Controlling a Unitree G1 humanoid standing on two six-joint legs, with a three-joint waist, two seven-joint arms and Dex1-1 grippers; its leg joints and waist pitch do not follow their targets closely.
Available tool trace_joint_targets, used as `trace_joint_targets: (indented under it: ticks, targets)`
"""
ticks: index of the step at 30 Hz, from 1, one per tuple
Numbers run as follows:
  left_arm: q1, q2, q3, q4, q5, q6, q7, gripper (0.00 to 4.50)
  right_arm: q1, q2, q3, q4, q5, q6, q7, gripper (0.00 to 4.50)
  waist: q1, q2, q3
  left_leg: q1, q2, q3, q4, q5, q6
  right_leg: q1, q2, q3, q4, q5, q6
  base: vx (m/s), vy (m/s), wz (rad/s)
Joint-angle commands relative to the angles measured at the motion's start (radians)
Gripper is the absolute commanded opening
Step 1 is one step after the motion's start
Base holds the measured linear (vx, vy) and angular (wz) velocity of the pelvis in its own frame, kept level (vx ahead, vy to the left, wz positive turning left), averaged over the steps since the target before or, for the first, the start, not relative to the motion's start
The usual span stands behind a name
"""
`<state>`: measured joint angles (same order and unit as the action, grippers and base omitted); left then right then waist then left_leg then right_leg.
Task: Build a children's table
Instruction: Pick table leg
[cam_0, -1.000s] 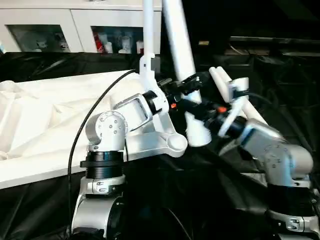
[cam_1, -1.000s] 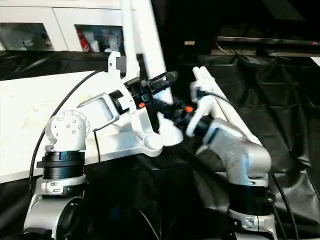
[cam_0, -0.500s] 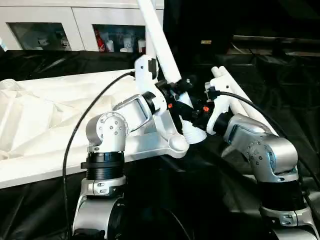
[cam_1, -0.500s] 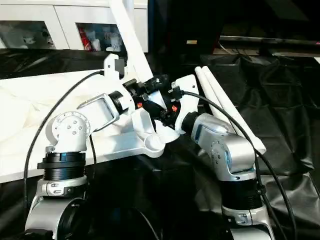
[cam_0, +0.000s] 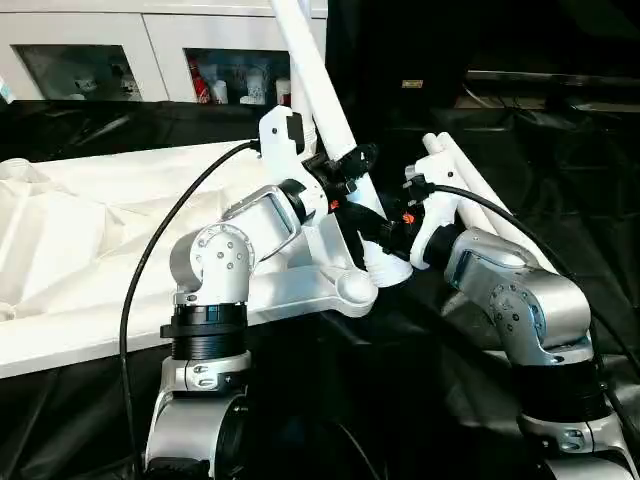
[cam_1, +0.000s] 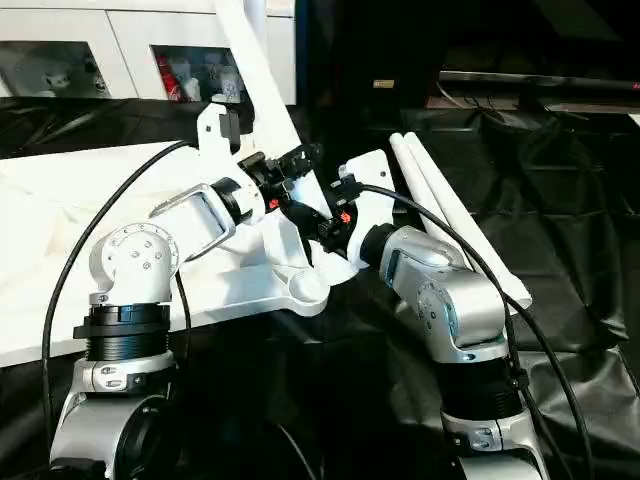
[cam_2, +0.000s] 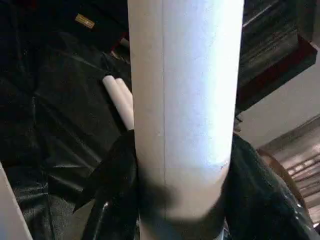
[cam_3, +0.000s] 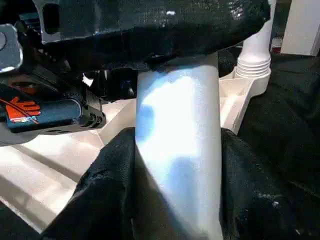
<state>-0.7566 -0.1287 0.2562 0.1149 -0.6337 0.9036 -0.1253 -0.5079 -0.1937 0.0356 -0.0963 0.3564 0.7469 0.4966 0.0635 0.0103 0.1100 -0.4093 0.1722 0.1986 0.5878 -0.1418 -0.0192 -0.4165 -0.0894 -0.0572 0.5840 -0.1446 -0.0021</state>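
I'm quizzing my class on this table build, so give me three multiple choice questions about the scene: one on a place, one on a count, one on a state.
1. Where does the held leg's lower end sit?
A. beside the tabletop's near corner socket
B. on the cabinet
C. on the floor

2. How many spare legs lie on the black cloth?
A. none
B. two
C. five

3. How does the held leg stand?
A. flat
B. tilted
C. snapped in two

Answers: 1 A, its ribbed end rests by that socket. 2 B, a pair lies side by side. 3 B, it leans while the left gripper and right gripper clasp it.

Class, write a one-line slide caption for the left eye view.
Both tools, left and right, grip a tilted white leg above the upturned tabletop's corner socket.
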Motion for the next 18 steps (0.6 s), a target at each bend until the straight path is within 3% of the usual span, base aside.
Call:
trace_joint_targets:
  ticks: [1,7,10,13,16,18]
  targets:
    - [0.005,-0.026,-0.009,-0.013,-0.01,-0.013,0.0,1.9,-0.012,-0.004,0.005,-0.018,0.005,-0.007,0.0,2.21,0.005,0.006,-0.104,0.035,0.044,-0.028,-0.063,-0.26,-0.001,0.053,-0.046,0.031,-0.067,-0.251,-0.175,0.0,0.0,0.0]
    - [0.003,0.009,-0.033,-0.026,-0.028,-0.024,-0.085,1.89,-0.018,-0.009,-0.032,-0.015,0.058,0.032,0.025,2.9,0.007,0.005,-0.108,0.035,0.044,-0.028,-0.06,-0.24,0.009,0.055,-0.046,0.031,-0.064,-0.239,-0.179,0.0,0.0,0.0]
    - [-0.001,0.079,-0.081,-0.05,-0.052,0.001,-0.212,1.89,-0.018,-0.04,-0.083,-0.029,0.157,0.117,0.095,3.17,0.013,0.006,-0.111,0.036,0.044,-0.028,-0.058,-0.221,0.02,0.057,-0.046,0.031,-0.059,-0.215,-0.192,0.0,0.0,0.0]
    - [-0.008,0.165,-0.131,-0.07,-0.081,0.032,-0.369,1.88,0.001,-0.127,-0.085,-0.05,0.242,0.231,0.211,3.43,0.021,0.005,-0.113,0.037,0.046,-0.025,-0.055,-0.194,0.024,0.058,-0.046,0.032,-0.052,-0.187,-0.205,0.0,0.0,0.0]
    - [-0.012,0.232,-0.166,-0.087,-0.103,0.04,-0.512,1.88,0.018,-0.194,-0.069,-0.076,0.3,0.284,0.299,3.43,0.028,0.003,-0.113,0.036,0.043,-0.023,-0.052,-0.187,0.03,0.059,-0.049,0.033,-0.052,-0.205,-0.207,0.0,0.0,0.0]
    - [-0.014,0.262,-0.178,-0.097,-0.12,0.039,-0.589,1.88,0.022,-0.222,-0.056,-0.092,0.319,0.311,0.328,3.43,0.032,0.003,-0.112,0.037,0.042,-0.022,-0.051,-0.214,0.018,0.057,-0.053,0.034,-0.057,-0.287,-0.187,0.0,0.0,0.0]
